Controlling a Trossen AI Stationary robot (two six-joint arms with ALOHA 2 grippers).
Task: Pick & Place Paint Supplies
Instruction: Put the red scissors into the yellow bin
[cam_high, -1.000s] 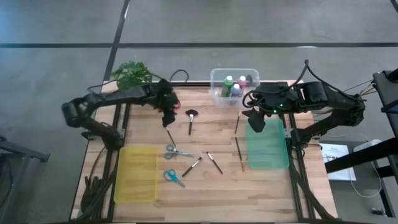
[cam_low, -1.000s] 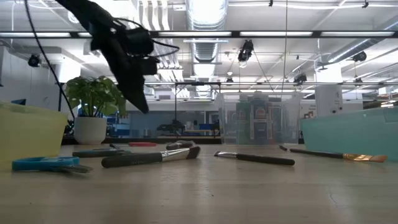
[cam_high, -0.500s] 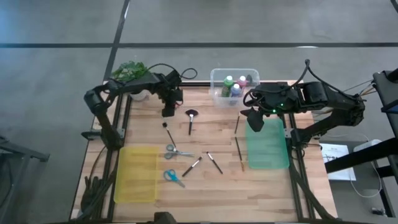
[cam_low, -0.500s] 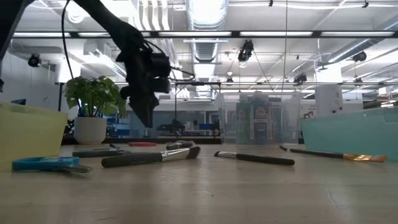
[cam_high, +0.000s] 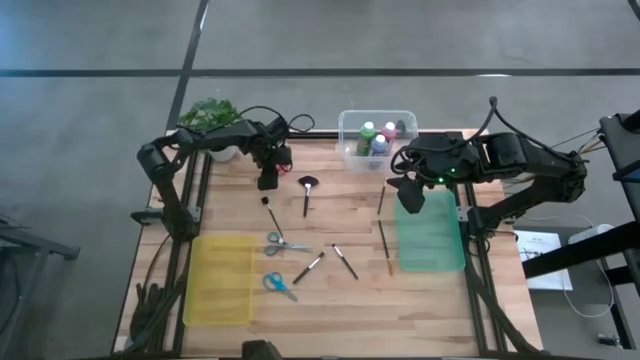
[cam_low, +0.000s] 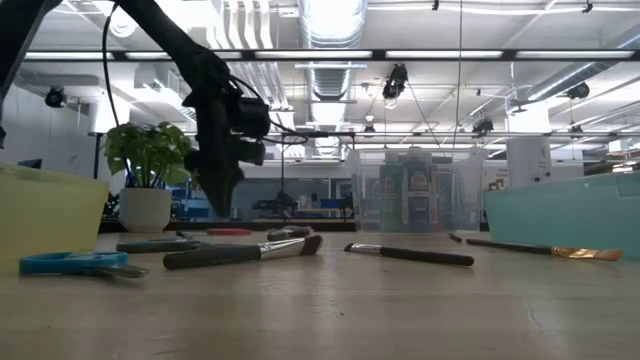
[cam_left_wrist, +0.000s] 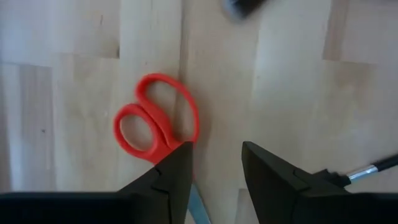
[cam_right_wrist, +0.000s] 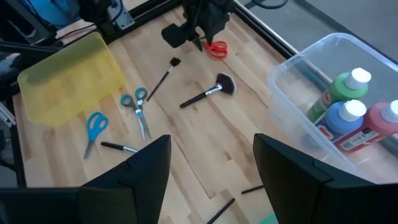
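The left gripper (cam_left_wrist: 214, 163) hangs over the red scissors (cam_left_wrist: 157, 118) at the table's (cam_high: 420, 300) back-left, fingers parted and holding nothing, one finger (cam_left_wrist: 176, 168) just beside the handles. The right gripper (cam_high: 409, 191) waits open by the teal tray (cam_high: 432, 245), near the bottle bin (cam_high: 347, 130).

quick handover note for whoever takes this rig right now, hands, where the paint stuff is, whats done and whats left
Left hand: open, empty, above the red-handled scissors at the table's far left, beside the potted green plant.
Right hand: open, empty, waiting by the teal tray.
Done: green, blue and pink white-capped paint bottles stand in the clear plastic bin.
Left: the red scissors, grey-handled scissors, blue-handled scissors, the fan-shaped brush and the other thin brushes lie loose on the wooden table. Yellow tray and teal tray look empty.
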